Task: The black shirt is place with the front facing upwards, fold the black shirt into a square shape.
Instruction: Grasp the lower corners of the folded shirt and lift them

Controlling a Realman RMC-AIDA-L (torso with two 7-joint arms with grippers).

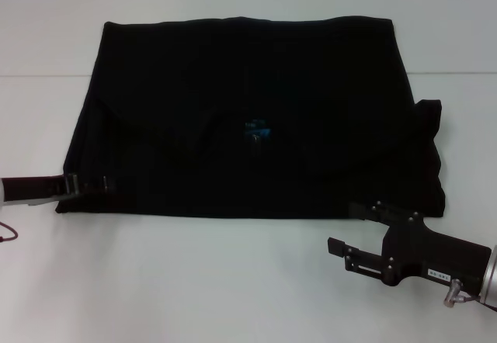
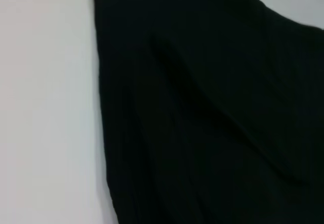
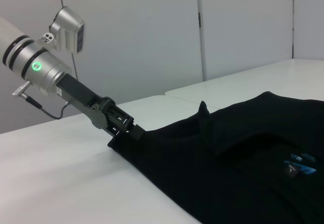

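Note:
The black shirt (image 1: 248, 118) lies flat on the white table (image 1: 194, 281), its top part folded over so the small blue neck label (image 1: 256, 130) shows near the middle. My left gripper (image 1: 92, 184) sits at the shirt's near left corner, fingers open at the cloth edge; the right wrist view shows the left gripper (image 3: 130, 129) at that corner. The left wrist view is filled by black shirt (image 2: 212, 112) beside bare table. My right gripper (image 1: 347, 227) is open at the near right corner, one finger above the shirt's front edge, the other over the table.
A sleeve (image 1: 431, 118) sticks out past the shirt's right side. A table seam (image 1: 39, 76) runs across the far part. Grey wall panels (image 3: 152, 31) stand behind the table in the right wrist view.

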